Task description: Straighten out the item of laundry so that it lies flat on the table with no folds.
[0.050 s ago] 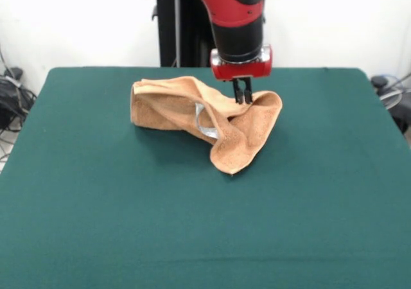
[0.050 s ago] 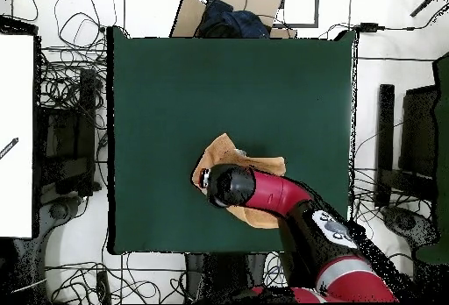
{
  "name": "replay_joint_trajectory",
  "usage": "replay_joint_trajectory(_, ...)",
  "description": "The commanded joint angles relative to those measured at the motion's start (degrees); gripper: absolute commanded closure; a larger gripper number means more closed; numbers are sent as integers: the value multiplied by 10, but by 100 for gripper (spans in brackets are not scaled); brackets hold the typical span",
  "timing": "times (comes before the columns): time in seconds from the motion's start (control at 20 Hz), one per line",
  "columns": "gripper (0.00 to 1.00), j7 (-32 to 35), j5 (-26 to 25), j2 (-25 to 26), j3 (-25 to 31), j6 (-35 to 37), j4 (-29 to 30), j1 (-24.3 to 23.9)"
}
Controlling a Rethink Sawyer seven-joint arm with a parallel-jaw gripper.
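Gripper pinching the crumpled towel at a raised fold

The gripper (image 1: 243,97) hangs straight down from the red and black arm (image 1: 234,13), its two dark fingers drawn close together, and they appear to be clamped on a ridge of the towel (image 1: 205,119) directly beneath them. From that pinch the cloth slopes away on both sides: one lobe droops toward the camera and ends in a rounded tip, the other runs off to the side as a rolled, doubled-over band, with a small pale label showing in the hollow just below the fingers. In the overhead view the arm covers most of the towel (image 2: 230,154), which lies on the table (image 1: 96,205) near the robot's edge. The step in hand looks like a lift-and-drag to open the folds; the next move probably calls for pulling the held ridge away from the bunched side so the layers slide apart.
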Motion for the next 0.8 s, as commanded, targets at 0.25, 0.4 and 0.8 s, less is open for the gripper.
replay_joint_trajectory(0.25, 0, 78, -2, 2, 9, -42, -18, -7)
replay_joint_trajectory(0.4, 0, 77, 4, 5, 17, -39, -18, -12)
replay_joint_trajectory(0.8, 0, 69, 18, 43, 38, -18, -39, -19)
